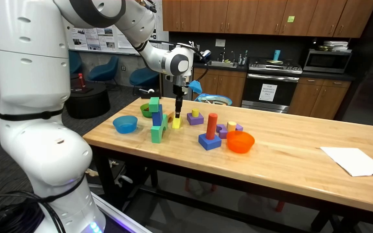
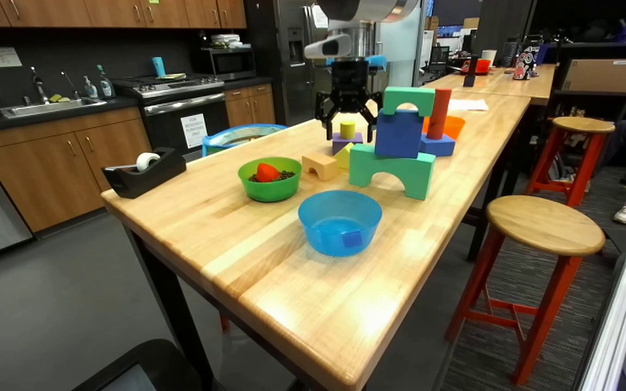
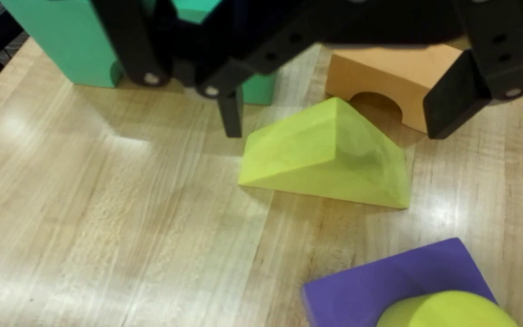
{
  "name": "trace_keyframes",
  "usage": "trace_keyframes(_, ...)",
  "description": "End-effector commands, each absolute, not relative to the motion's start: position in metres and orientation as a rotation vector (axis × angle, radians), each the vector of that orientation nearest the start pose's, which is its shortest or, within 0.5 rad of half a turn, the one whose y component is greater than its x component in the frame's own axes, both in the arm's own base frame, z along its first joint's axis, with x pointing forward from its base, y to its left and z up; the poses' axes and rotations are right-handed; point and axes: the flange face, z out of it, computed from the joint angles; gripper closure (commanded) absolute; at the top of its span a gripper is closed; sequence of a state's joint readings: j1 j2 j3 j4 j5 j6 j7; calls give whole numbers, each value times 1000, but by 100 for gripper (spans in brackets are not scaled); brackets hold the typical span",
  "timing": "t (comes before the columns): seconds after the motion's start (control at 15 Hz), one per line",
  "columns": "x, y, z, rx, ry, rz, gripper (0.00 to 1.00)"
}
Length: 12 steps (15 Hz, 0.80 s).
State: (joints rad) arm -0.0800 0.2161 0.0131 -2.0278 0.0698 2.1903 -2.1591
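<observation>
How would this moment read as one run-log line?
gripper: open, holding nothing | nearest: yellow triangular block | beside it: tan arch block | stack: blue block on large green arch

The surface (image 1: 287, 136) carries 1 blue bowl (image 2: 326, 233), 1 green bowl (image 2: 271, 190) and 1 orange bowl (image 1: 240, 142), making 3; 1 red cylinder (image 1: 211, 126), 1 yellow cylinder (image 1: 195, 112) and 1 tan cylinder (image 1: 231, 126), making 3; 2 green arches (image 2: 370, 163); and 1 yellow wedge (image 3: 334, 154).

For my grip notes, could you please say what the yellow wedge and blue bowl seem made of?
Yellow wedge: perhaps foam or painted wood; its faces look matte, with no visible grain.
Blue bowl: likely smooth plastic, as its thin wall looks translucent.
</observation>
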Motion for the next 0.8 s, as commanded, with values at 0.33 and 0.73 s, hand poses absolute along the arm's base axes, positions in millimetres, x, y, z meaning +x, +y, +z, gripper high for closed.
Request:
trace_keyframes(0.33,584,-32,340,1590,2797,18,31)
trace_keyframes(0.73,584,-34,340,1592,2797,16,33)
